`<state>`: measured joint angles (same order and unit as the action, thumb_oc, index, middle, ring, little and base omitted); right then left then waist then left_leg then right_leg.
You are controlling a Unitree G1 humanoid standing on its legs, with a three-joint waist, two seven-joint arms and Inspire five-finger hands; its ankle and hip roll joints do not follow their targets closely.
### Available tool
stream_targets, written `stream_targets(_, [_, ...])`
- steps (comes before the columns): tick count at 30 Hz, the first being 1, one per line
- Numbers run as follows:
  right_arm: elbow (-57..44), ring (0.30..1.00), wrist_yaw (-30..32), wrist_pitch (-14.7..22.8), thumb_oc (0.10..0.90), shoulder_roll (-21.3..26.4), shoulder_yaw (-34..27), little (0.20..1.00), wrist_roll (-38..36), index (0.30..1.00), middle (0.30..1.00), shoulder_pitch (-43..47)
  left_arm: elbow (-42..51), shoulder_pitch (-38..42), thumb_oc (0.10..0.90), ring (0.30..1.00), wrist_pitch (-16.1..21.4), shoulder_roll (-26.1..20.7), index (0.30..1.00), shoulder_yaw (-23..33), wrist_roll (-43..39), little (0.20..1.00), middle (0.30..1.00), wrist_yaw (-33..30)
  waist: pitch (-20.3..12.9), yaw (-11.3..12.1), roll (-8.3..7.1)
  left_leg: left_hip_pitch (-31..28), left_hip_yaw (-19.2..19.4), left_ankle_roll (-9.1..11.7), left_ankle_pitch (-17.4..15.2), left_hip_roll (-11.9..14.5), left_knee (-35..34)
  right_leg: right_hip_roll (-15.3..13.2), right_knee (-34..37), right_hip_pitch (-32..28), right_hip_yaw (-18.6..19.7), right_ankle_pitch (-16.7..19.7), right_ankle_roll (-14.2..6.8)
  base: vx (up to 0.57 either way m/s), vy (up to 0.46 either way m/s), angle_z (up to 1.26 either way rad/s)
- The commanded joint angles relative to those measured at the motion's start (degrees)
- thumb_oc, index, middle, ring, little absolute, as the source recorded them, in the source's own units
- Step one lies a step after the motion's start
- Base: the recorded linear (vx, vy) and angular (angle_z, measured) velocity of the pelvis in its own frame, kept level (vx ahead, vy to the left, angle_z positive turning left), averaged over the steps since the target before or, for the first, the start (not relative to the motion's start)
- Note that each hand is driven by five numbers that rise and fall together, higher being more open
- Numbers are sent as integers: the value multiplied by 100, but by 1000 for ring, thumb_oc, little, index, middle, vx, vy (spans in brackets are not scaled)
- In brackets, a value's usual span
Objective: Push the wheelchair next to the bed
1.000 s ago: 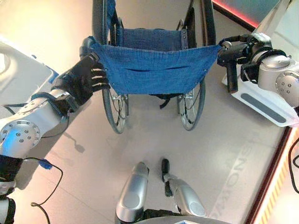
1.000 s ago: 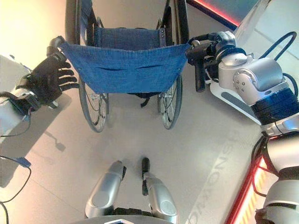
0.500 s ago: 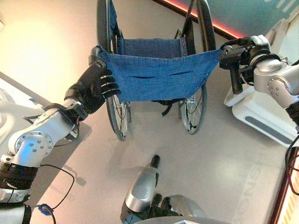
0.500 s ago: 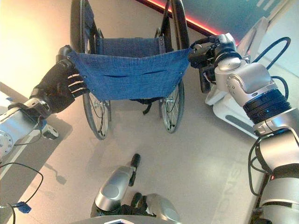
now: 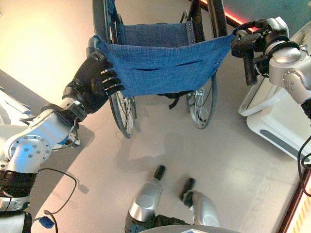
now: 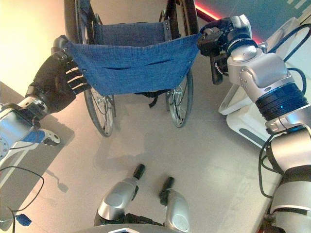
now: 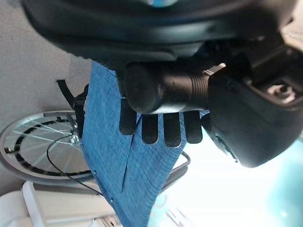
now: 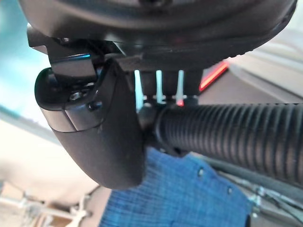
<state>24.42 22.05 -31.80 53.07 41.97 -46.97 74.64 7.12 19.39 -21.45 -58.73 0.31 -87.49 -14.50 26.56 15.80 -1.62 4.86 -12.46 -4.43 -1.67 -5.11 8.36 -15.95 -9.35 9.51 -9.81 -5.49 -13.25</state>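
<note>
Between the two hands: the wheelchair (image 5: 160, 63), gripped by both push handles.

Ahead of the hands it stands on the floor, its blue backrest (image 5: 163, 65) stretched from one hand to the other and its long axis running straight away from the robot. The left hand (image 5: 95, 82) is curled round the left push handle (image 7: 163, 90), fingers wrapped over the grip. The right hand (image 5: 252, 46) is closed on the ribbed right push handle (image 8: 227, 135). Both hands sit about equally near. Just beside the right hand lies a white frame (image 5: 277, 116), probably the bed, so the push likely wants to go forward and slightly leftward.
</note>
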Motion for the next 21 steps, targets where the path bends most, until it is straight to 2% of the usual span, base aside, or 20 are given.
stream_targets(1, [-863, 300, -325, 535, 400, -950, 359, 300, 25, 300, 300, 823, 587, 316, 400, 300, 575, -158, 300, -190, -48, 300, 300, 586, -1082, 9, -242, 156, 679, 717, -389, 547, 652, 97, 577, -420, 32, 1352, 128, 351, -473, 48])
stream_targets(4, [-725, 300, -419, 627, 400, -910, 443, 300, -59, 300, 300, 840, 696, 123, 400, 300, 618, -79, 300, -154, -28, 300, 300, 646, -1158, 5, -381, 178, 596, 840, -115, 916, 893, 417, 487, -534, -39, 998, 267, 325, -434, 76])
stream_targets(6, [-680, 300, -425, 667, 400, -918, 595, 300, -151, 300, 300, 876, 779, -122, 400, 300, 625, 59, 300, -100, 50, 300, 300, 679, -1176, -34, -487, 267, 583, 895, 305, 1168, 1310, 705, 382, -558, -114, 813, 519, 268, -435, 29])
stream_targets(8, [-669, 300, -432, 675, 400, -959, 717, 300, -171, 300, 300, 903, 797, -270, 400, 300, 650, 201, 300, -71, 157, 300, 300, 692, -1178, -48, -543, 387, 567, 899, 558, 1231, 1752, 848, 365, -584, -163, 764, 681, 224, -405, 9])
stream_targets(9, [-707, 300, -418, 676, 400, -985, 840, 300, -154, 300, 300, 919, 815, -390, 400, 300, 729, 335, 300, -71, 280, 300, 300, 690, -1143, -75, -615, 561, 627, 823, 710, 1192, 2418, 993, 346, -620, -171, 719, 869, 251, -436, 39])
stream_targets(10, [-754, 300, -380, 698, 400, -993, 896, 300, -173, 300, 300, 906, 849, -472, 400, 300, 779, 392, 300, -53, 337, 300, 300, 677, -1125, -90, -651, 680, 689, 784, 735, 1158, 2863, 1076, 331, -643, -199, 703, 966, 234, -395, 30])
stream_targets(11, [-769, 300, -365, 718, 400, -995, 911, 300, -187, 300, 300, 900, 861, -499, 400, 300, 801, 410, 300, -47, 348, 300, 300, 672, -1121, -93, -661, 719, 705, 773, 746, 1146, 2973, 1103, 327, -652, -208, 700, 994, 218, -345, 18])
stream_targets(13, [-951, 300, -261, 645, 400, -1023, 932, 300, -237, 300, 300, 850, 876, -533, 400, 300, 831, 517, 300, -57, 410, 300, 300, 643, -1078, -116, -701, 1049, 816, 749, 797, 1059, 3811, 1274, 285, -760, -202, 636, 1169, 279, -327, 6])
stream_targets(14, [-1126, 300, -201, 491, 400, -1078, 861, 300, -186, 300, 300, 780, 864, -520, 400, 300, 810, 617, 300, -44, 489, 300, 300, 629, -1055, -53, -710, 1225, 730, 612, 604, 706, 3862, 1377, 310, -903, -120, 614, 1190, 305, -219, -6])
stream_targets(15, [-1165, 300, -203, 463, 400, -1102, 841, 300, -154, 300, 300, 751, 866, -513, 400, 300, 807, 634, 300, -38, 497, 300, 300, 610, -1051, -28, -703, 1246, 738, 574, 553, 588, 3771, 1416, 324, -955, -86, 603, 1183, 349, -152, -18])
stream_targets(16, [-1201, 300, -220, 462, 400, -1168, 818, 300, -83, 300, 300, 695, 885, -485, 400, 300, 802, 641, 300, -36, 481, 300, 300, 545, -1055, 30, -664, 1238, 838, 534, 522, 380, 3386, 1526, 358, -1084, -38, 555, 1168, 301, -95, 0])
stream_targets(17, [-1236, 300, -207, 456, 400, -1220, 801, 300, -29, 300, 300, 664, 899, -446, 400, 300, 790, 618, 300, -41, 418, 300, 300, 492, -1069, 62, -605, 1250, 1030, 554, 612, 305, 2933, 1642, 393, -1194, -51, 490, 1181, 460, -106, 33])
stream_targets(18, [-1235, 300, -208, 490, 400, -1315, 793, 300, 51, 300, 300, 640, 925, -346, 400, 300, 766, 583, 300, -91, 285, 300, 300, 344, -1096, 135, -465, 1270, 1484, 640, 866, 266, 1956, 1865, 483, -1437, -132, 338, 1223, 406, -77, 49])
stream_targets(19, [-1230, 300, -223, 506, 400, -1331, 789, 300, 71, 300, 300, 638, 924, -323, 400, 300, 759, 576, 300, -111, 254, 300, 300, 316, -1102, 163, -418, 1285, 1613, 666, 948, 234, 1667, 1931, 512, -1518, -152, 293, 1235, 545, -91, 52])
stream_targets(20, [-1241, 300, -253, 541, 400, -1349, 767, 300, 127, 300, 300, 611, 898, -302, 400, 300, 763, 586, 300, -152, 225, 300, 300, 293, -1118, 265, -290, 1402, 1945, 719, 1181, 114, 960, 2121, 589, -1748, -209, 187, 1257, 376, -62, 29])
stream_targets(21, [-1245, 300, -265, 551, 400, -1349, 762, 300, 137, 300, 300, 597, 894, -305, 400, 300, 762, 593, 300, -158, 227, 300, 300, 291, -1110, 285, -286, 1389, 1995, 722, 1217, 80, 849, 2127, 605, -1800, -214, 168, 1252, 576, -106, 16])
